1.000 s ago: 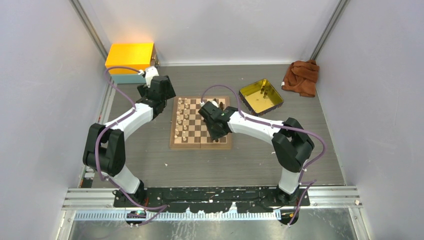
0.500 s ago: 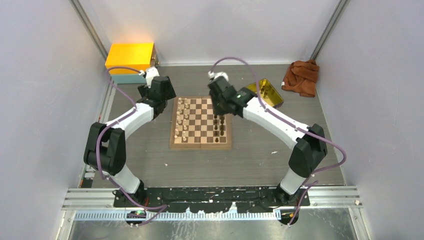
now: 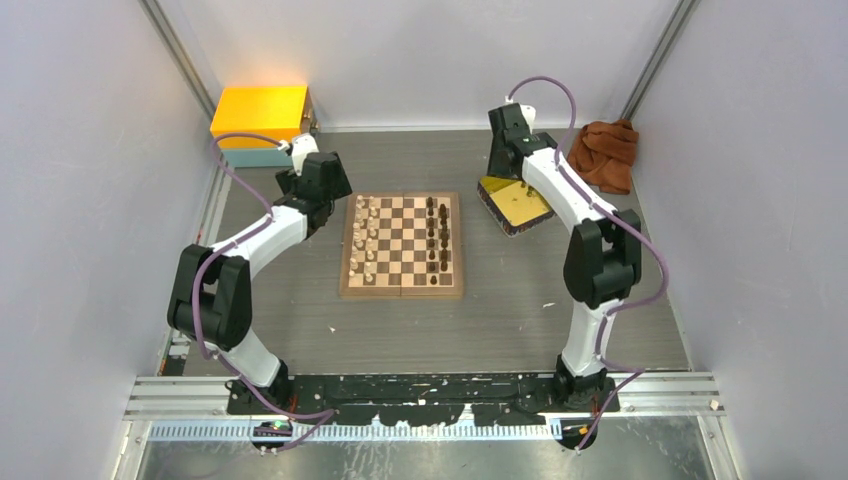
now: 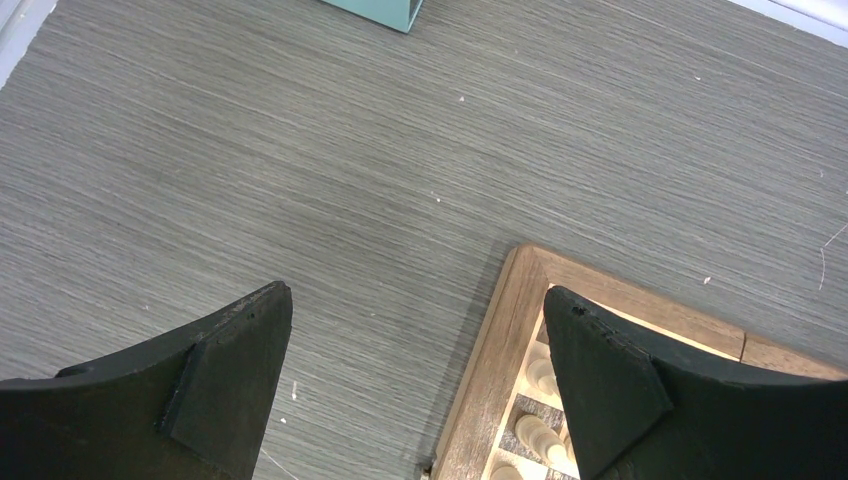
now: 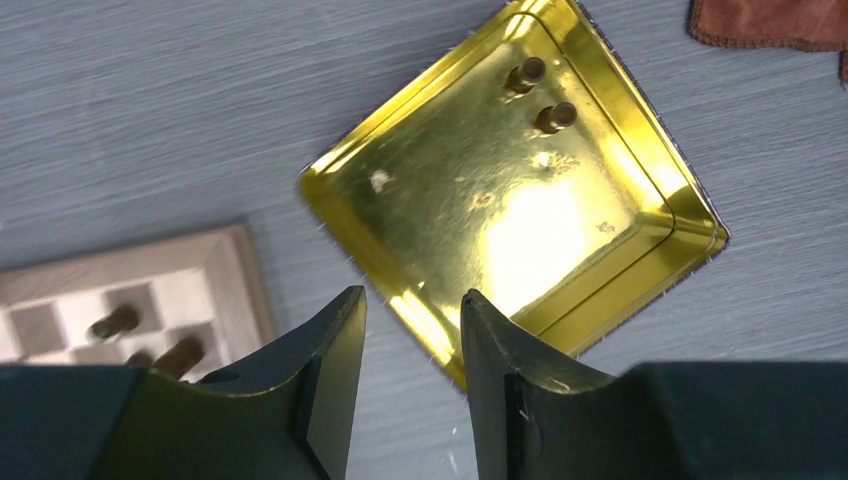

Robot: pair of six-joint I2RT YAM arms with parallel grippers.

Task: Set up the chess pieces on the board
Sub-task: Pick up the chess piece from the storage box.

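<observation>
Step in hand: we judge this to be the fetch of another dark man. The right gripper hangs over the near corner of the yellow tray.
Right gripper: the fingers stand a little apart with nothing between them.
Left gripper: the left gripper is spread wide and empty, above the table just off the far left corner of the board.
Chess pieces: the cream pieces fill the board's left files and the dark pieces stand along its right files. Two more dark ones stand upright in the tray's far corner, close together.
Progress: nearly done, by our reckoning. We cannot count the gaps on the dark side.
Next move: we need to carry the right gripper across the tray to that far corner. There it should come down around one of the pair without tipping the other, then pinch it low on the stem.
</observation>
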